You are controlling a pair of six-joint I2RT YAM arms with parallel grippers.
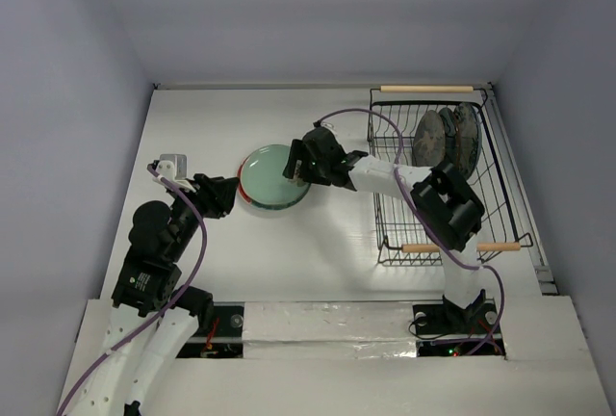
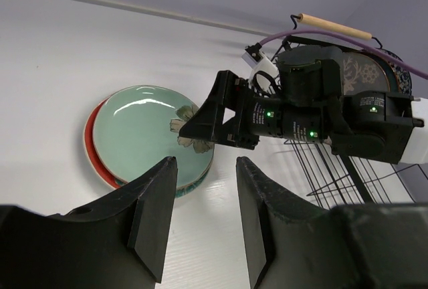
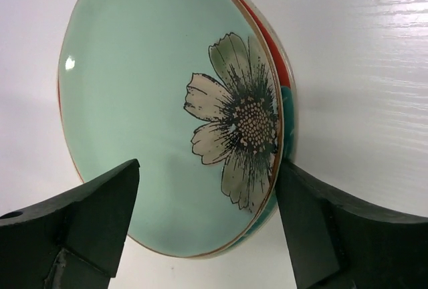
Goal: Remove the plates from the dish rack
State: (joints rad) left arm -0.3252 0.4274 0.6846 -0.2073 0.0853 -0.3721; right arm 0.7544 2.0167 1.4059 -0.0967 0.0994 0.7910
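Where the glossy pale green plate point(image 1: 272, 174) lies flat on a red plate point(image 2: 89, 135), the stack sits on the white table point(image 1: 318, 262), well left of the dish rack point(image 1: 385, 214). The right gripper point(image 3: 207, 168) hangs at the flowered rim, jaws spread wide and not closed on it. Just beside the stack's other edge, the left gripper point(image 2: 205, 162) has its jaws parted (nothing between them). Bare table lies in front of the stack. The black wire rack, with wooden rod handles point(image 1: 426, 89), holds a grey-brown plate point(image 1: 429, 137) and a dark plate point(image 1: 467, 137) on edge at its far end.
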